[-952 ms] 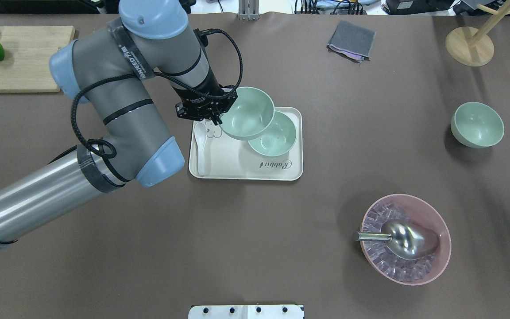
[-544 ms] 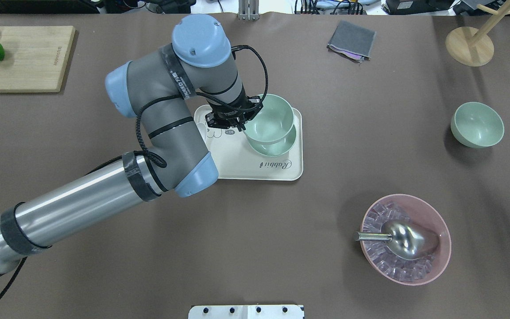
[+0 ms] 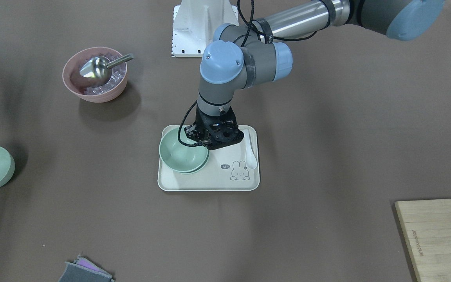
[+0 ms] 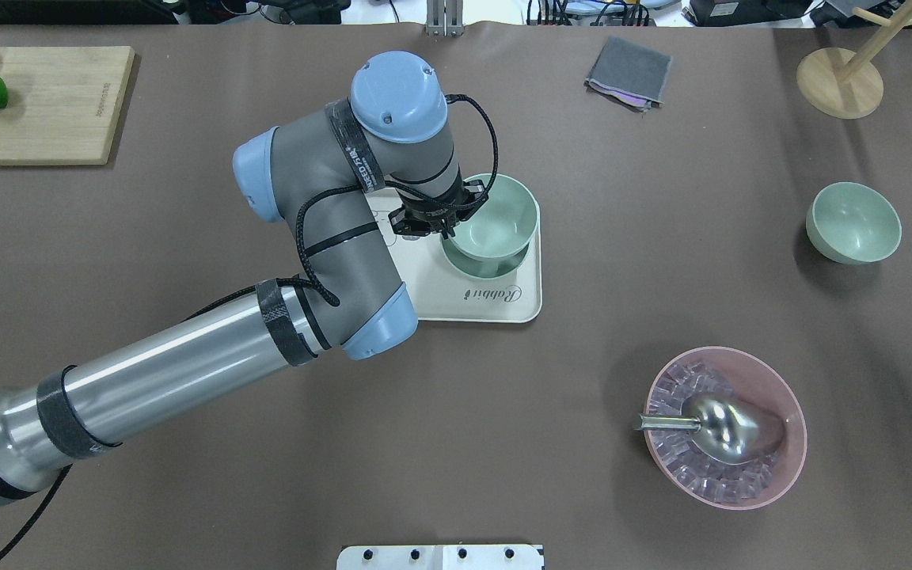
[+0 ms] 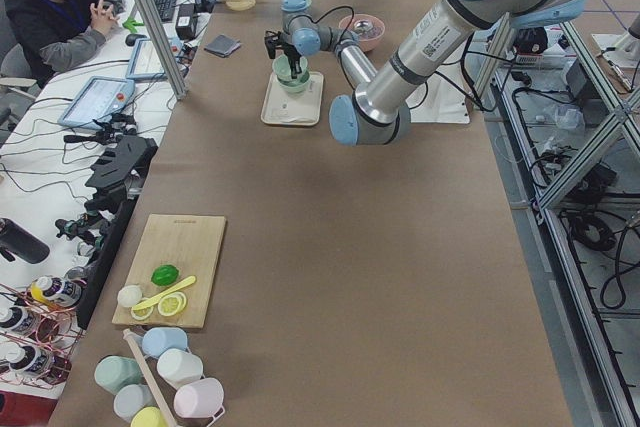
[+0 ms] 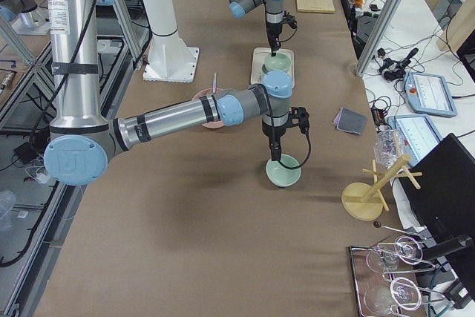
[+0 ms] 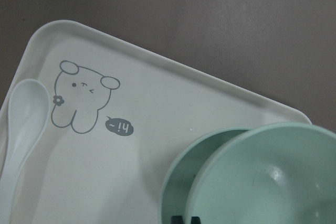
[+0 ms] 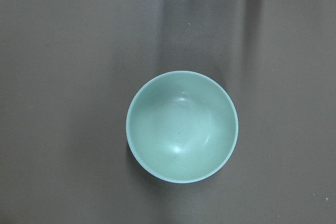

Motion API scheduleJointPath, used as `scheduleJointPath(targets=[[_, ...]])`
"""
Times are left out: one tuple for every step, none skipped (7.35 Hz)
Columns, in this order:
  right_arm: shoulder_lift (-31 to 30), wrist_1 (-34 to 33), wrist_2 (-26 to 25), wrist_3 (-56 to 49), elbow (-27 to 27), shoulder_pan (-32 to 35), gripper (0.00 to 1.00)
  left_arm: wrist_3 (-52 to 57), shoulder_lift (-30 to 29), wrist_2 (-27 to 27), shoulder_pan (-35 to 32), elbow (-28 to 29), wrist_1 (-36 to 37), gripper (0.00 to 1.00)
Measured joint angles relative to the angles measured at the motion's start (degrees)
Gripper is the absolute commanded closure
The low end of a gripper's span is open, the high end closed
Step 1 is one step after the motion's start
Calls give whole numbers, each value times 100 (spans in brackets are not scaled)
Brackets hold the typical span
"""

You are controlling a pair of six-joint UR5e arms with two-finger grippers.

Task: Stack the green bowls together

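My left gripper [image 4: 442, 228] is shut on the near rim of a pale green bowl [image 4: 495, 215]. It holds that bowl just above a second green bowl [image 4: 495, 267] on the cream tray [image 4: 456, 305]; the lower bowl shows only as a crescent. The front-facing view shows the held bowl [image 3: 180, 150] nearly centred over the lower one [image 3: 192, 170]. In the left wrist view the held bowl [image 7: 273, 177] overlaps the lower one [image 7: 178, 182]. The third green bowl [image 4: 853, 222] stands alone at the right, straight under the right wrist camera [image 8: 181, 127]. My right gripper [image 6: 276, 157] hovers above it; I cannot tell its state.
A white spoon [image 3: 251, 154] lies on the tray beside a rabbit drawing. A pink bowl [image 4: 780, 467] with ice cubes and a metal scoop stands at front right. A grey cloth [image 4: 628, 71], a wooden stand [image 4: 840, 79] and a cutting board [image 4: 36, 103] with fruit lie along the far edge.
My left arm has carried the held bowl to the right and down, from beside the tray bowl to almost directly over it. The right-hand bowl has not moved.
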Motion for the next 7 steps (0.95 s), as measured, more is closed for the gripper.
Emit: scheduleJointPath(targets=[[0, 0, 0, 0, 0, 0, 0, -1, 6, 5, 2, 59, -68, 100], [1, 0, 0, 0, 0, 0, 0, -4, 11, 7, 7, 118, -153, 100], [1, 0, 0, 0, 0, 0, 0, -5, 14, 7, 15, 155, -208, 100], [1, 0, 0, 0, 0, 0, 0, -4, 15, 10, 26, 185, -235, 100], [1, 0, 0, 0, 0, 0, 0, -2, 22, 14, 39, 208, -247, 100], [1, -2, 0, 0, 0, 0, 0, 0, 37, 14, 49, 217, -251, 100], [1, -4, 0, 0, 0, 0, 0, 4, 57, 12, 59, 220, -253, 100]])
